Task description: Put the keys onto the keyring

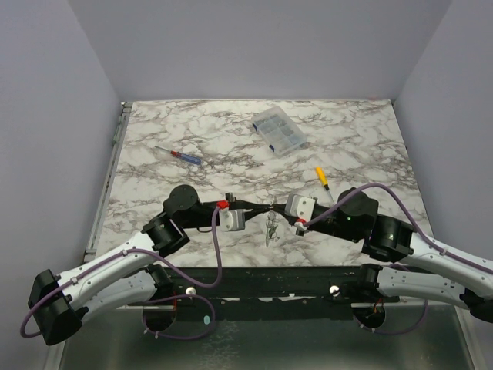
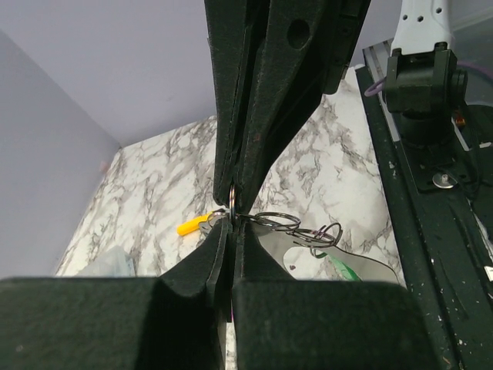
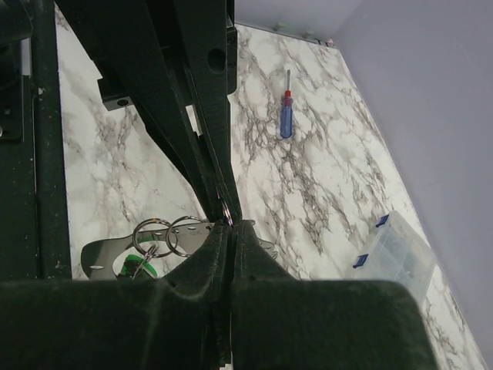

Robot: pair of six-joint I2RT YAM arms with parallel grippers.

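Both grippers meet tip to tip above the table's near middle. In the left wrist view my left gripper is shut on a thin keyring seen edge-on. My right gripper is shut on the same keyring from the opposite side. More wire rings link off to one side, and the silvery keys with a green tag hang from them. From above, the keys dangle just under the left gripper and right gripper. The same keys also show in the right wrist view.
A yellow-handled screwdriver lies right of centre. A blue and red screwdriver lies at the left. A clear plastic parts box sits toward the back. The table's dark front rail runs just below the grippers.
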